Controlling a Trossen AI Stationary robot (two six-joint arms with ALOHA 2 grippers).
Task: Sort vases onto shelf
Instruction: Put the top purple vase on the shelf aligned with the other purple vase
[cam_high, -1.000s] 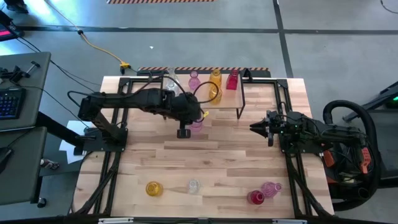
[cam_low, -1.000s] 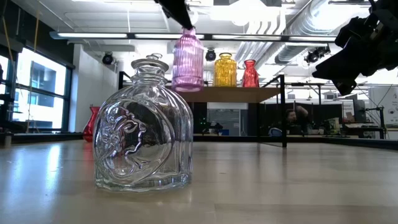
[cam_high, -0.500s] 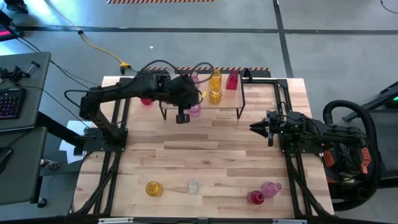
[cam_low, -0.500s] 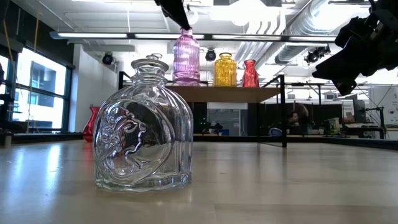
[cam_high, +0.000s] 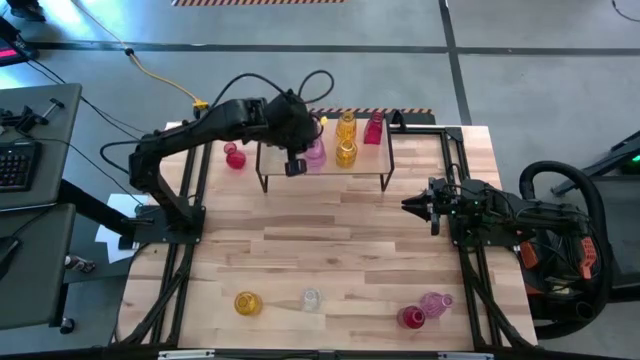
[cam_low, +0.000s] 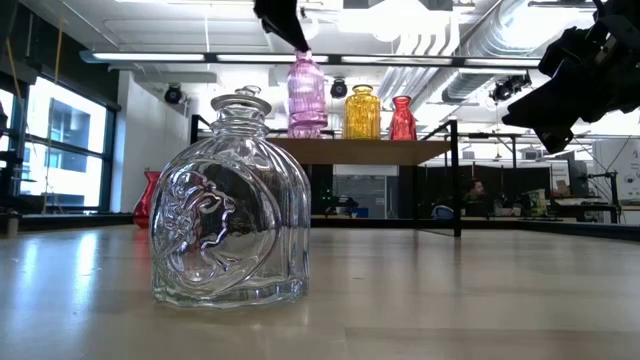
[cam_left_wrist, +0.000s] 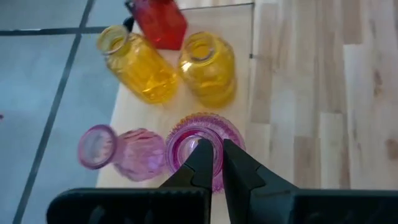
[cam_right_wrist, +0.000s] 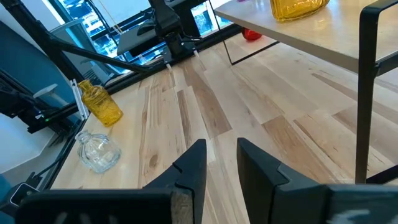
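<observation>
A low wooden shelf (cam_high: 366, 168) stands at the table's far side. On it are two yellow vases (cam_high: 346, 152), a red vase (cam_high: 374, 128) and a pink vase (cam_left_wrist: 115, 152). My left gripper (cam_left_wrist: 214, 149) is over the shelf's left half, shut on a second pink vase (cam_high: 315, 152). In the low view this vase (cam_low: 306, 95) hangs with its base close to the board; whether it rests there I cannot tell. My right gripper (cam_right_wrist: 221, 155) waits open at the table's right edge, with nothing between its fingers. My left gripper holds the pink vase by the rim of its mouth (cam_left_wrist: 217, 138), one finger inside the neck and one outside. The fingers come slanting down from above and from the table's left. The vase stays upright below them.
A red vase (cam_high: 235, 158) stands on the table left of the shelf. Near the front edge stand a yellow vase (cam_high: 246, 302), a clear vase (cam_high: 311, 298), a red vase (cam_high: 411, 318) and a pink vase (cam_high: 433, 303). The middle of the table (cam_high: 330, 240) is bare wood.
My left gripper has carried the pink vase toward the table's far edge and a little upward, from in front of the shelf to over its board. The vase has stayed upright. The gripper has stayed shut on it.
</observation>
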